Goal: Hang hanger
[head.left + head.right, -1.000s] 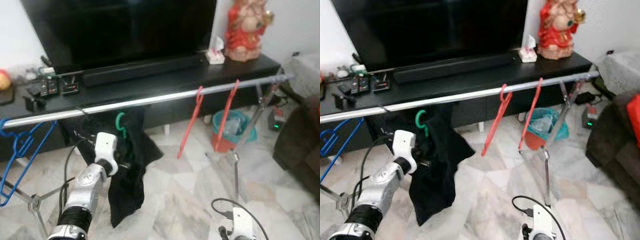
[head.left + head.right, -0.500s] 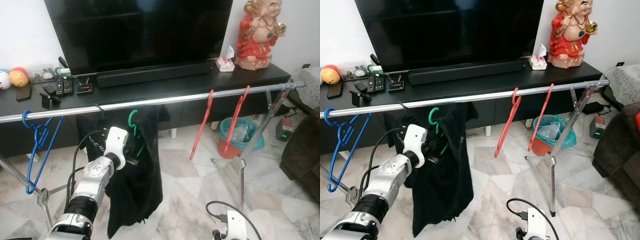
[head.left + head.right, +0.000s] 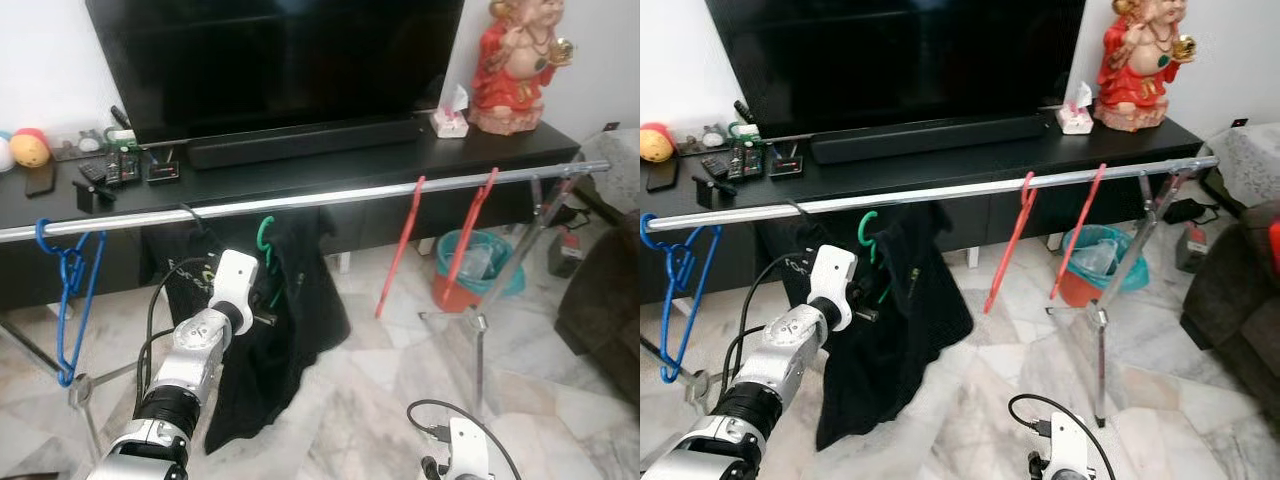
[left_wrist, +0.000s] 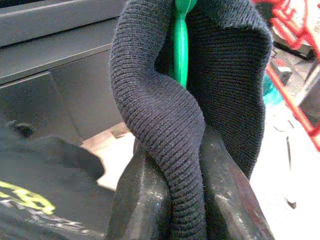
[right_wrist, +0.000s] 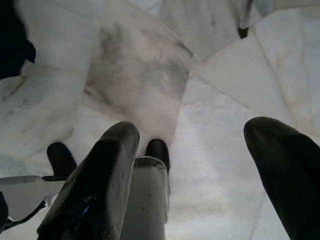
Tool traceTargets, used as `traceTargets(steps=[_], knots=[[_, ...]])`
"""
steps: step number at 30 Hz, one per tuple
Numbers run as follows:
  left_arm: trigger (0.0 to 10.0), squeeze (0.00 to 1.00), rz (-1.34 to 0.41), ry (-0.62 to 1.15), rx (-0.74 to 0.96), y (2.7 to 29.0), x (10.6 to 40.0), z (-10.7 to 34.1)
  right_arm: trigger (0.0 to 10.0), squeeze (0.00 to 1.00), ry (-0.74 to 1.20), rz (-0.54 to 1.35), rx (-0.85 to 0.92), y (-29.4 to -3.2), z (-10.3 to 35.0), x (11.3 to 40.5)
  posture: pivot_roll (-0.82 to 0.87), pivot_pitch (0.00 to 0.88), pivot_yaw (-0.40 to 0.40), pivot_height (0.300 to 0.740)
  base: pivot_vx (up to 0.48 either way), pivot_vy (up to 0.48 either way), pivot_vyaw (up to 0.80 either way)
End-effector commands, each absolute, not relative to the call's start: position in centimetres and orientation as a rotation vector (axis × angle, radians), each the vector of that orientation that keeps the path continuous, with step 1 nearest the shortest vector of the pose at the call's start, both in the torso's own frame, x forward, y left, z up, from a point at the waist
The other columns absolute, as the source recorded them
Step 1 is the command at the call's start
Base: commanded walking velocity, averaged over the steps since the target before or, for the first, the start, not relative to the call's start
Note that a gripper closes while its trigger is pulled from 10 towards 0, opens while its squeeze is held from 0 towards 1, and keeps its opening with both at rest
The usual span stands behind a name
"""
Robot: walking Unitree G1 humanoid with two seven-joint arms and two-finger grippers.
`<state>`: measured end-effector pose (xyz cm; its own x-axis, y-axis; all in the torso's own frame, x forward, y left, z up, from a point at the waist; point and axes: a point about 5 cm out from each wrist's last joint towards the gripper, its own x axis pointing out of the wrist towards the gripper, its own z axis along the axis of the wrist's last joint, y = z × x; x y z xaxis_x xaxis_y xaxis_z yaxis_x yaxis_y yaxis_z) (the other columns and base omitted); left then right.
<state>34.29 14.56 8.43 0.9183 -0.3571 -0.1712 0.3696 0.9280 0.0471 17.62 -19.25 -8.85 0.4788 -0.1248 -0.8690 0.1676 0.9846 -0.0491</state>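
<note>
just below the silver rail (image 3: 330, 197), left of centre: one green hanger (image 3: 264, 240), plastic by the look of it, carrying a black knit garment (image 3: 285, 330) that drapes down toward the marble floor (image 3: 380, 380). hook not yet over the rail; it sits close beneath it. left gripper (image 4: 170, 185): fingers closed tight on a thick fold of the knit at the hanger's neck, green shaft just beyond the fingertips. handling, as judged: hanger light and stiff, smooth and liable to twist in a grip; garment soft, heavier than the hanger, and inclined to swing and tilt the hook. best hold: the neck below the hook, cloth and shaft pinched together, as here. right gripper (image 5: 200, 165): low, idle, fingers spread wide over bare floor, holding nothing. also on the rail: blue hanger (image 3: 68, 290) at far left, two red hangers (image 3: 440, 240) well to the right.
</note>
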Motion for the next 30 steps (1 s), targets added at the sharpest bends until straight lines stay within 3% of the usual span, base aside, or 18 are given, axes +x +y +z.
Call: traceTargets(steps=[1, 21, 30], knots=[[10.0, 0.00, -0.392, 0.104, 0.097, 13.9, 34.9, 9.7, 10.0, 0.00, 1.050, -0.183, 0.046, -19.5, -8.8, 17.7, -0.20, 0.000, 0.009, 0.740, 0.000, -0.435, 0.00], [10.0, 0.00, -0.346, 0.090, 0.077, 15.4, 35.2, 10.1, 10.0, 0.00, 1.049, -0.183, 0.048, -19.6, -8.8, 17.6, -0.20, 0.000, 0.006, 0.740, 0.000, -0.021, 0.00], [10.0, 0.00, -0.358, 0.091, 0.076, 15.3, 35.1, 10.1, 10.0, 0.00, 1.051, -0.180, 0.045, -19.5, -8.8, 17.5, -0.20, 0.000, 0.007, 0.740, 0.272, 0.000, 0.00]])
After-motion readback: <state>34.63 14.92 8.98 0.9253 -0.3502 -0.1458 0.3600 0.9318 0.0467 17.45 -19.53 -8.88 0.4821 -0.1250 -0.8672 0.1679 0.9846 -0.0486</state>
